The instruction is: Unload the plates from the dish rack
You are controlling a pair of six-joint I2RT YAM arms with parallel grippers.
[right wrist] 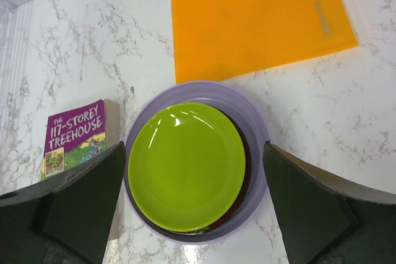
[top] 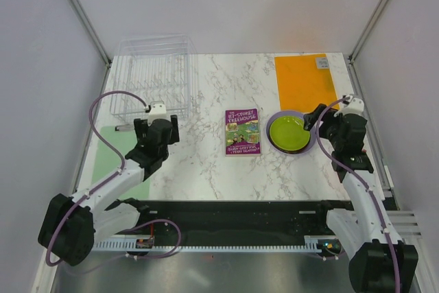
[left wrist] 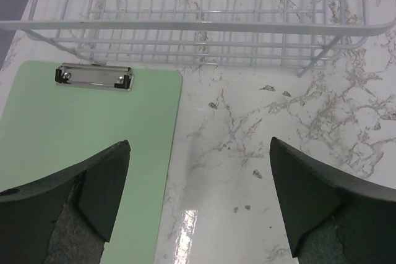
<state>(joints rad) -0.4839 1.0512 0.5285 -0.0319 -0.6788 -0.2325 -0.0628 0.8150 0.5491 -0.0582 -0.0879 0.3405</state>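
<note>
One rack [top: 154, 73] stands far left. One mat [top: 304, 80], one book [top: 242, 131]. Beside the mat, three stacked plates show: lavender plate [right wrist: 255, 128], dark plate [right wrist: 238, 205], green plate [right wrist: 185, 165] on top. Left gripper [left wrist: 199, 153] gapes, empty, near the rack; right gripper [right wrist: 193, 153] gapes, empty, over the stack.

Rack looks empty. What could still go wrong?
The right gripper, open, hangs above the edge of the lavender plate; retreating low could clip its rim. The lime green plate sits off-centre on top, so a knock might slide it. The left gripper hangs close to the dish rack and green clipboard; it could snag either.
</note>
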